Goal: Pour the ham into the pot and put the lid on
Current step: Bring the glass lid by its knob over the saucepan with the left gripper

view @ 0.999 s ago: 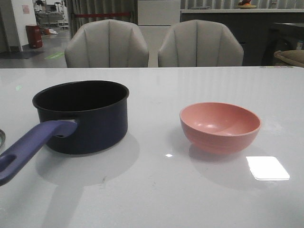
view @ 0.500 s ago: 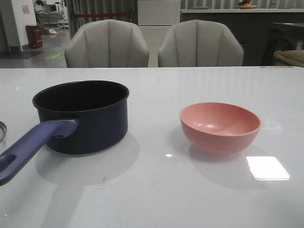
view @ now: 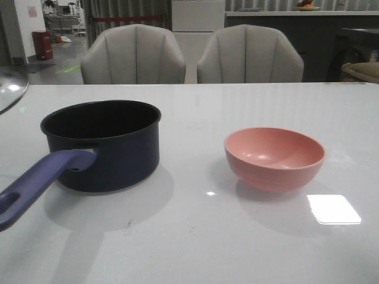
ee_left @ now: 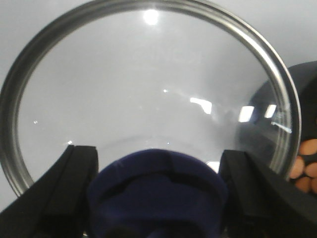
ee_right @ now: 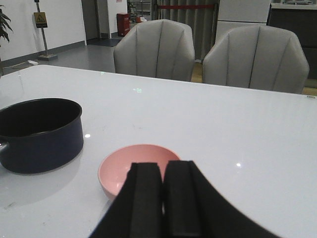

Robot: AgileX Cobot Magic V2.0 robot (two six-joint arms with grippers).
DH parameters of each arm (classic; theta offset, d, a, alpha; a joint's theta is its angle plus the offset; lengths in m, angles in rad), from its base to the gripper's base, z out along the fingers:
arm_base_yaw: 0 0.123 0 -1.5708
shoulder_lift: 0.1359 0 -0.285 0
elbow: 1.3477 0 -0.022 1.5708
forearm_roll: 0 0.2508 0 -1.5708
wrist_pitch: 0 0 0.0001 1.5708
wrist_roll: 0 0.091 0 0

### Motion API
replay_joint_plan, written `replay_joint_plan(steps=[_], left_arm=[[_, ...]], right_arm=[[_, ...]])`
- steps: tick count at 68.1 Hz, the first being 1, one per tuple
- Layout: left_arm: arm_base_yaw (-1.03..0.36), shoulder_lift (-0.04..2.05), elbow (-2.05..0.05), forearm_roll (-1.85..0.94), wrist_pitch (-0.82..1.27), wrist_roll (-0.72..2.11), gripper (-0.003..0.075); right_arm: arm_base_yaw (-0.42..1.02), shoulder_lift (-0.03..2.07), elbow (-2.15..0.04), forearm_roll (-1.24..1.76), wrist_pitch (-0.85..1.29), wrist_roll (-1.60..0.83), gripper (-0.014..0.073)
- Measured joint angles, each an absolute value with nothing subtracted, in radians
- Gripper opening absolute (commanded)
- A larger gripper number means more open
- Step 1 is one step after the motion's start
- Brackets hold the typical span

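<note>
The dark navy pot (view: pixel 103 145) stands on the left of the table, its purple-blue handle (view: pixel 38 180) pointing toward the front edge. The clear glass lid (ee_left: pixel 148 89) hangs in the air, with my left gripper (ee_left: pixel 158 166) shut on its dark-blue knob (ee_left: pixel 156 193). In the front view only the lid's rim (view: pixel 10 87) shows, at the left edge and above the table. Orange ham pieces (ee_left: pixel 307 166) show against the pot's dark inside (ee_left: pixel 308 104), beside the lid. My right gripper (ee_right: pixel 163 171) is shut on nothing, just short of the pink bowl (ee_right: pixel 124 168).
The pink bowl (view: pixel 274 158) sits empty on the right of the table, about a hand's width from the pot. Two grey chairs (view: pixel 192 56) stand behind the far edge. A bright light patch (view: pixel 333 209) lies near the bowl.
The lid has risen from low at the front view's left edge to well above the table. Pot and bowl have not moved.
</note>
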State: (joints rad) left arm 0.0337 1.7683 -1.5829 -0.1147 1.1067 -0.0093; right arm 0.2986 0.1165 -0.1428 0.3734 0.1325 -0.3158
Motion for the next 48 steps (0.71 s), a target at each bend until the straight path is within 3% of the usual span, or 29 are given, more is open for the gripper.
replay_joint_plan(steps=[24, 48], left_arm=[[-0.244, 1.835, -1.793, -0.133, 1.228, 0.04, 0.0204], [-0.363, 1.991, -1.887, -0.121, 1.249, 0.043, 0.0205]], right_arm=[[0.299, 0.116, -0.143, 0.375, 0.133, -0.316, 0.0159], [0.299, 0.116, -0.143, 0.375, 0.133, -0.316, 0.0159]])
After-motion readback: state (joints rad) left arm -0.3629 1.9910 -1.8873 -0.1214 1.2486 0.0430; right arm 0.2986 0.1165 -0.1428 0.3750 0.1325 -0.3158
